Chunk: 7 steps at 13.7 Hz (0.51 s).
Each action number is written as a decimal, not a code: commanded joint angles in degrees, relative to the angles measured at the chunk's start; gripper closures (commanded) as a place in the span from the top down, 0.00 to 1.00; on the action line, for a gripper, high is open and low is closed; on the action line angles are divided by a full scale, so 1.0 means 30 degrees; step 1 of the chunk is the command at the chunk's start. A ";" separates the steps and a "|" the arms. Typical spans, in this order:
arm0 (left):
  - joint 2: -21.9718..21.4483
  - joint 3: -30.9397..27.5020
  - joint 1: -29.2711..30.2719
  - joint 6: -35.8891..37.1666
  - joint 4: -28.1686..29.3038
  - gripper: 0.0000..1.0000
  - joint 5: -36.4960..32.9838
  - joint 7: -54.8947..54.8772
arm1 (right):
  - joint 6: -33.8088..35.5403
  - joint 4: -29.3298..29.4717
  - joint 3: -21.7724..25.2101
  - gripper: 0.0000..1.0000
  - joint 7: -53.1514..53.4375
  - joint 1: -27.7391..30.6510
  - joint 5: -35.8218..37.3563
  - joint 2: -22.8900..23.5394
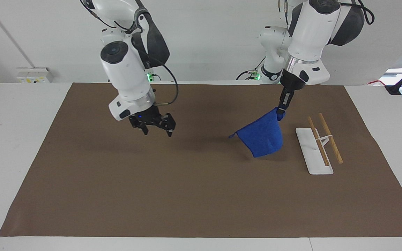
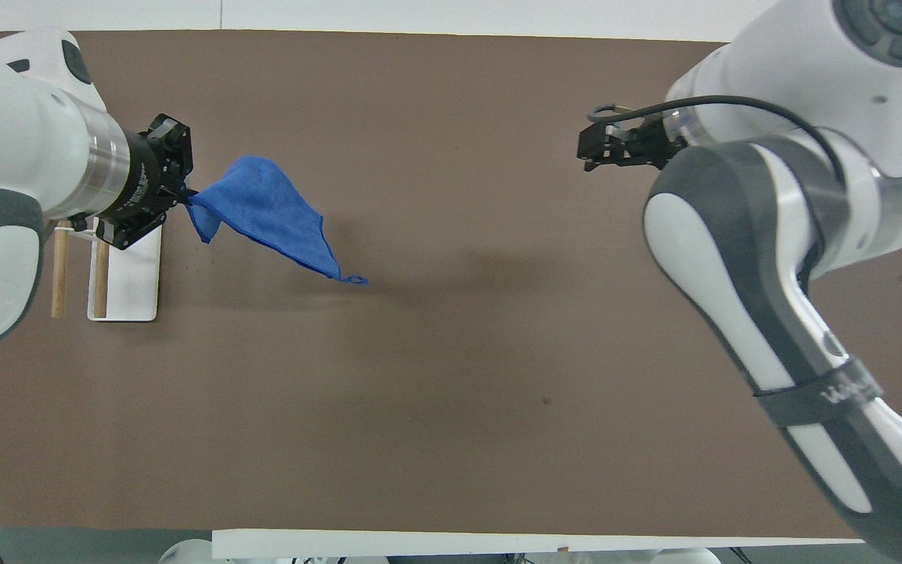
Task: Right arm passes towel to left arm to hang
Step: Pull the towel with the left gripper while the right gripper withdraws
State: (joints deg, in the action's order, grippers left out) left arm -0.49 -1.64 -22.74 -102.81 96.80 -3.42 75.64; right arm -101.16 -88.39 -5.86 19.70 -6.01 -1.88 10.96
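Item, right gripper (image 1: pixel 155 128): wide, black, fingers spread and holding nothing; it hangs over the brown mat (image 1: pixel 187 195) well apart from the rack (image 1: pixel 309 150), toward the right arm's end of the table, and is moving quickly away from the towel. Item, left gripper (image 1: pixel 282 108): slim, black, pointing down, clamped on one corner of the towel (image 1: pixel 262 136); it hangs over the mat just beside the rack, on the rack's side toward the right arm. Item, towel: bright blue terry cloth, draped from that single pinched corner in a slack triangle, its small loop (image 2: pixel 357 279) at the tip pointing away from the rack; the lowest fold is well clear of the mat. Item, rack: flat white base on the mat at the left arm's end of the table, carrying two parallel wooden rods (image 1: pixel 330 139) on a white bracket; nothing hangs on it. Step in hand, by judgement: handover complete, towel in the left arm's sole charge, carry to the rack under way. Next move, by judgement: raise the towel above the rods, bring it across them, lower it so the cloth falls on both sides, then let go; a one-corner grip leaves the cloth free to swing and bunch.
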 commanded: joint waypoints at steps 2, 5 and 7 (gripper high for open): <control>0.0863 -0.0158 0.3383 0.0462 -0.1761 0.00 -0.0353 -0.4664 | 0.4849 0.0928 0.0106 1.00 -0.4033 0.2698 0.2443 -0.2798; 0.1540 -0.0158 0.5991 -0.1724 -0.2413 0.00 -0.0295 -0.7773 | 0.6789 0.1426 0.0225 1.00 -0.5832 0.3672 0.2707 -0.3303; 0.1191 -0.0129 0.8011 -0.4131 -0.0576 0.00 -0.0237 -1.0490 | 0.7847 0.1810 0.0664 1.00 -0.6676 0.4432 0.1892 -0.3273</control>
State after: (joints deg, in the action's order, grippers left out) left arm 3.09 -2.70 -3.08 -110.27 91.89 -3.76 50.23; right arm -79.59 -84.13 -4.14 2.36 5.67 4.73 -0.17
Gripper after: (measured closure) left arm 0.974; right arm 0.000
